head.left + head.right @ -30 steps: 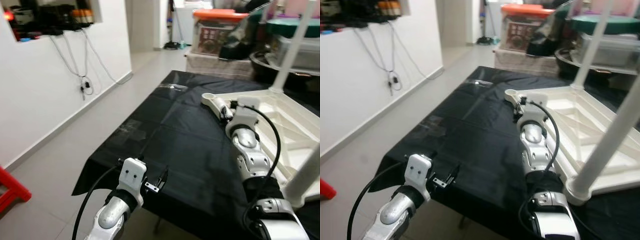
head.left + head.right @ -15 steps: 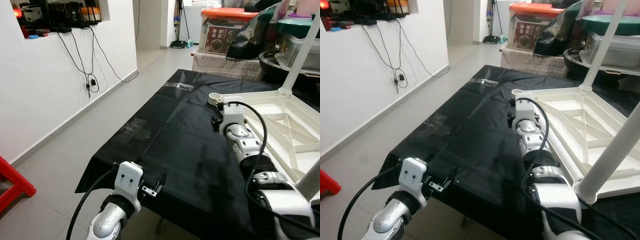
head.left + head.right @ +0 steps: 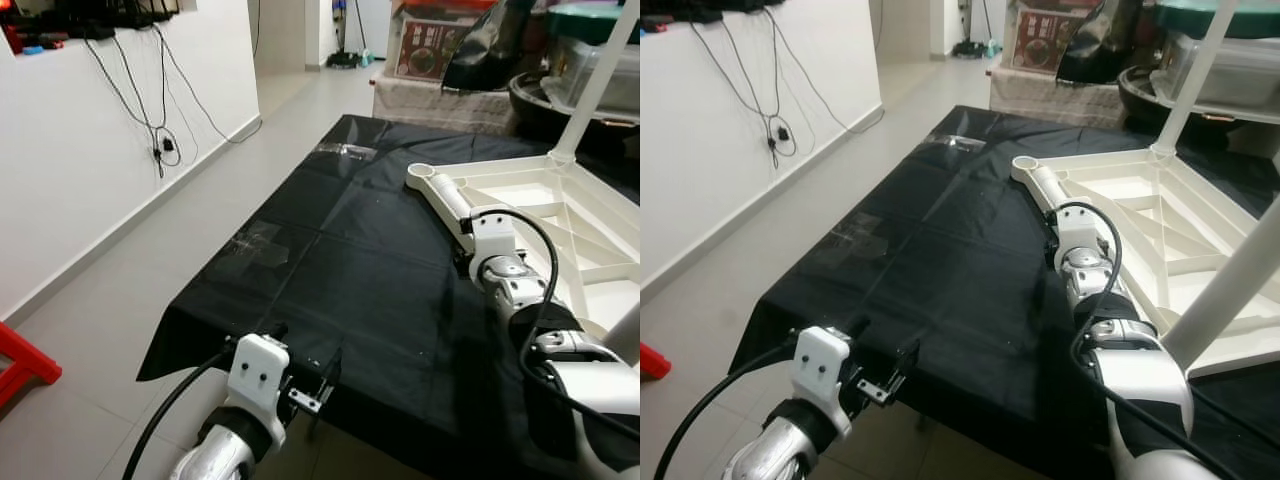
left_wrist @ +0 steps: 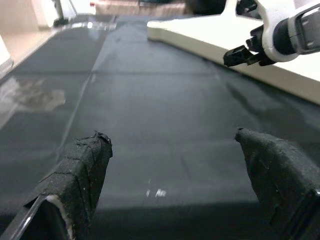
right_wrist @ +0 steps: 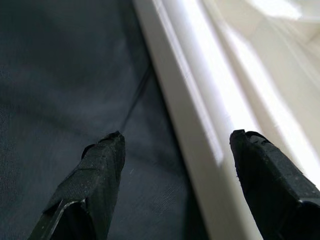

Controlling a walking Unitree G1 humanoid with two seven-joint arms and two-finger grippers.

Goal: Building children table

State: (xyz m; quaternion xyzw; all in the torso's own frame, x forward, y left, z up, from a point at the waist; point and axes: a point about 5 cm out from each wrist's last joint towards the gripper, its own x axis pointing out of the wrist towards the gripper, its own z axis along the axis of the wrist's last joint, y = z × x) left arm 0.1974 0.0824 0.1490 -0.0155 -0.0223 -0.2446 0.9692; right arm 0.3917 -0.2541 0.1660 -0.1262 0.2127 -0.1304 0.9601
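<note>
Partly done: white children table [image 3: 540, 215] lies upside down on black-covered tabletop [image 3: 330, 260], two legs [image 3: 1185, 85] already standing, far left corner socket empty. Right gripper [image 5: 172, 150], fingers apart, straddles frame edge. Left gripper [image 4: 175, 165] spread wide, holding nothing, over near tabletop edge.

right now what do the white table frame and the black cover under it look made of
The white table frame looks like moulded plastic, smooth and faintly glossy, with ribbed bracing inside. The black cover looks like thin plastic sheeting: it shows fold creases and shiny glare patches, though coated fabric is possible.
</note>
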